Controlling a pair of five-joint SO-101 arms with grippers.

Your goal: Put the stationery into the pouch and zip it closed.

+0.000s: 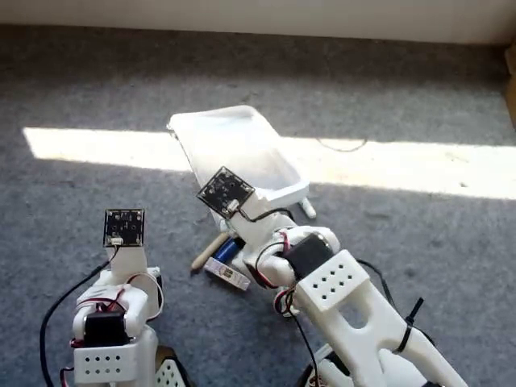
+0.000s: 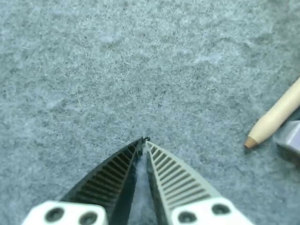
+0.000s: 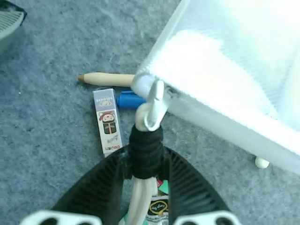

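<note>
Right gripper [image 3: 145,157] is clamping the pouch's white, black-banded zip pull, its long axis pointing at the pouch [image 3: 225,70] corner (seemingly attached) on the carpet [image 3: 47,140]; left gripper [image 2: 143,140], pinched together, is hovering near the pencil [image 2: 276,115].

The left gripper [image 2: 144,140], fingers together, points at grey carpet [image 2: 117,61]. Off its pale finger's side lies a wooden pencil [image 2: 276,117], a small box [image 2: 290,137] just beside.
</note>
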